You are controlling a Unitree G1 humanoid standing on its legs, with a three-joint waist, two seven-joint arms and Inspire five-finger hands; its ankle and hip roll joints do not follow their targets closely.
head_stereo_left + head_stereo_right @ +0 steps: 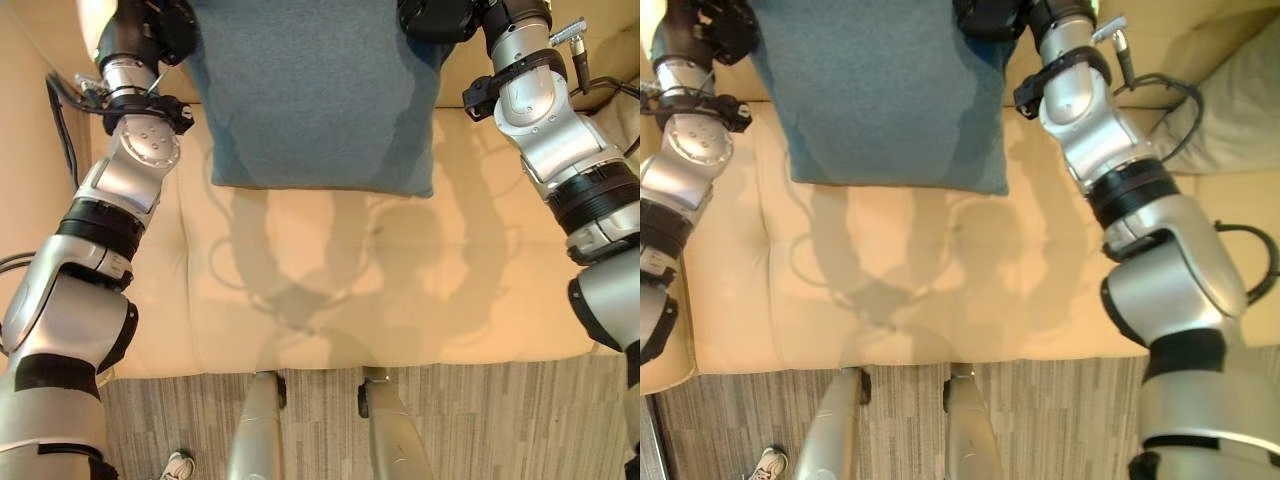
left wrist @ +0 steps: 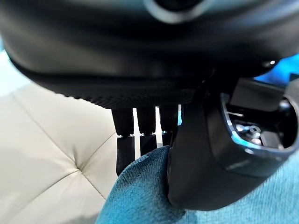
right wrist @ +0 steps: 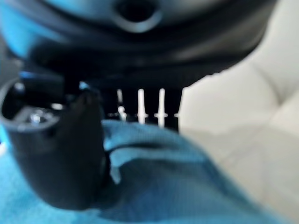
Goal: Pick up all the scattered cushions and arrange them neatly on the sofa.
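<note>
A teal cushion (image 1: 310, 90) is held upright over the back part of the cream sofa seat (image 1: 350, 290), its lower edge hanging above the seat. My left hand (image 1: 160, 25) grips its upper left corner and my right hand (image 1: 440, 15) its upper right corner. In the left wrist view the thumb (image 2: 201, 154) and fingers (image 2: 126, 144) pinch the teal cloth (image 2: 140, 196) between them. The right wrist view shows the same kind of pinch: thumb (image 3: 60, 154) in front, fingers behind, cushion cloth (image 3: 163, 182) between.
A pale beige pillow (image 1: 1240, 100) lies at the sofa's right end. The sofa's left armrest (image 1: 25, 150) rises beside my left arm. Striped grey carpet (image 1: 500, 420) runs along the sofa's front edge, with a white shoe (image 1: 178, 465) on it at lower left.
</note>
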